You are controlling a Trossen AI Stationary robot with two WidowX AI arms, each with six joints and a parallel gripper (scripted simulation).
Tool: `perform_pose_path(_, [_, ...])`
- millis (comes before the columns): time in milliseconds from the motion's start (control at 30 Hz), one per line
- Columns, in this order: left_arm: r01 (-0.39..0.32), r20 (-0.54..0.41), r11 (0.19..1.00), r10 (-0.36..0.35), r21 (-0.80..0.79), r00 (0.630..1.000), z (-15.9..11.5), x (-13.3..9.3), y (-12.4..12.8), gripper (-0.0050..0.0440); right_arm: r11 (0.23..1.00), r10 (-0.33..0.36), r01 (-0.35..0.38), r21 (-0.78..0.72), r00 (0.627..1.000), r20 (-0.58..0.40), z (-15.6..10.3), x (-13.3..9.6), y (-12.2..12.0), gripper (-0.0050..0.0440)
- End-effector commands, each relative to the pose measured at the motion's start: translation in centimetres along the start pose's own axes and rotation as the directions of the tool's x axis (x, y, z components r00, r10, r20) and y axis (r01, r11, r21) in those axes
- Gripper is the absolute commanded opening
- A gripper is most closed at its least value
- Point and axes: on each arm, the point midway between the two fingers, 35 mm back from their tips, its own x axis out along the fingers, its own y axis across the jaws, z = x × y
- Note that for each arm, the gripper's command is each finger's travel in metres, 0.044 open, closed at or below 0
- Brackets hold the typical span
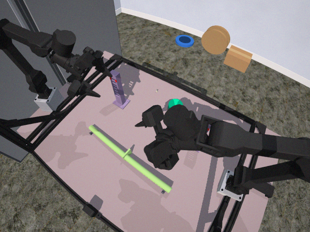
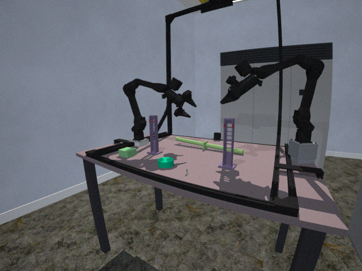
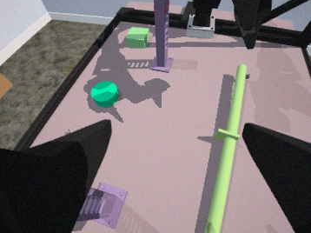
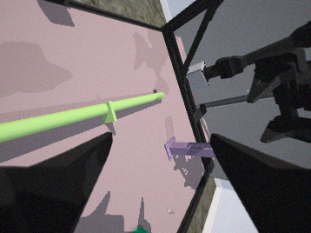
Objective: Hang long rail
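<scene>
1. Top: the rail lies on the table, off both posts. The left gripper is wide open and empty. The right arm hides most of the right post.
2. Exterior: both posts stand upright; the right gripper hangs above the table, wide open, empty. A block and puck sit nearby.
3. Left wrist: the rail shows between the spread fingers, ungripped.
4. Right wrist: the rail runs beyond the parted fingers; the left post stands past its far end.
</scene>
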Motion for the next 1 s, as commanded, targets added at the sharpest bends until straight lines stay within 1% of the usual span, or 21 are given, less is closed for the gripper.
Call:
perform_pose_path(0, [0.04, -0.142, 0.998, -0.034, 0.039, 0.989, -1.8, 2.2, -1.6, 0.044, 0.963, 0.133, -0.14, -0.232, 0.99, -0.044, 0.4, 1.4, 2.0, 0.044])
perform_pose_path(67, [0.06, -0.212, 0.997, -0.047, 0.055, 0.976, -2.8, 3.2, -2.4, 0.044, 0.913, 0.2, -0.211, -0.349, 0.977, -0.069, 0.5, 2.0, 3.1, 0.044])
perform_pose_path(133, [0.082, -0.281, 0.994, -0.059, 0.07, 0.958, -3.9, 4.0, -3.2, 0.044, 0.843, 0.265, -0.278, -0.46, 0.96, -0.095, 0.5, 2.5, 4.2, 0.044])
perform_pose_path(200, [0.104, -0.349, 0.991, -0.068, 0.085, 0.934, -4.9, 4.8, -4.0, 0.044, 0.755, 0.328, -0.338, -0.562, 0.937, -0.123, 0.6, 2.9, 5.4, 0.044])
perform_pose_path(300, [0.138, -0.448, 0.985, -0.077, 0.105, 0.891, -6.6, 5.8, -5.2, 0.044, 0.593, 0.417, -0.406, -0.695, 0.894, -0.167, 0.7, 3.4, 7.0, 0.044])
perform_pose_path(367, [0.138, -0.448, 0.985, -0.077, 0.105, 0.891, -6.6, 5.8, -5.2, 0.044, 0.593, 0.417, -0.406, -0.695, 0.894, -0.167, 0.7, 3.4, 7.0, 0.044])
perform_pose_path(400, [0.15, -0.48, 0.982, -0.079, 0.112, 0.874, -7.2, 6.1, -5.5, 0.044, 0.504, 0.445, -0.413, -0.759, 0.877, -0.182, 0.7, 3.5, 7.6, 0.044])
perform_pose_path(433, [0.169, -0.532, 0.978, -0.08, 0.122, 0.843, -8.1, 6.6, -6.2, 0.044, 0.408, 0.49, -0.433, -0.804, 0.847, -0.207, 0.8, 3.6, 8.5, 0.044])
perform_pose_path(467, [0.186, -0.574, 0.974, -0.079, 0.13, 0.815, -9.0, 6.9, -6.7, 0.044, 0.337, 0.525, -0.446, -0.829, 0.82, -0.228, 0.8, 3.7, 9.2, 0.044])
perform_pose_path(533, [0.209, -0.63, 0.968, -0.076, 0.141, 0.773, -10.1, 7.3, -7.4, 0.044, 0.206, 0.571, -0.441, -0.874, 0.779, -0.259, 0.8, 3.7, 10.3, 0.044])
perform_pose_path(600, [0.233, -0.683, 0.961, -0.069, 0.15, 0.727, -11.3, 7.7, -8.1, 0.044, 0.069, 0.615, -0.418, -0.906, 0.733, -0.292, 0.8, 3.7, 11.3, 0.044])
perform_pose_path(667, [0.256, -0.732, 0.953, -0.06, 0.159, 0.678, -12.4, 7.9, -8.8, 0.044, -0.066, 0.654, -0.376, -0.924, 0.683, -0.325, 0.8, 3.6, 12.2, 0.044])
perform_pose_path(767, [0.286, -0.789, 0.943, -0.045, 0.168, 0.612, -13.9, 8.1, -9.6, 0.044, -0.242, 0.697, -0.278, -0.93, 0.617, -0.366, 0.8, 3.4, 13.4, 0.044])
perform_pose_path(800, [0.292, -0.801, 0.941, -0.041, 0.17, 0.598, -14.2, 8.2, -9.8, 0.044, -0.278, 0.705, -0.252, -0.927, 0.602, -0.375, 0.8, 3.4, 13.6, 0.044])
perform_pose_path(833, [0.294, -0.805, 0.94, -0.04, 0.17, 0.593, -14.3, 8.2, -9.8, 0.044, -0.288, 0.708, -0.245, -0.926, 0.597, -0.378, 0.8, 3.4, 13.7, 0.044])
perform_pose_path(967, [0.294, -0.805, 0.94, -0.04, 0.17, 0.593, -14.3, 8.2, -9.8, 0.044, -0.288, 0.708, -0.245, -0.926, 0.597, -0.378, 0.8, 3.4, 13.7, 0.044])
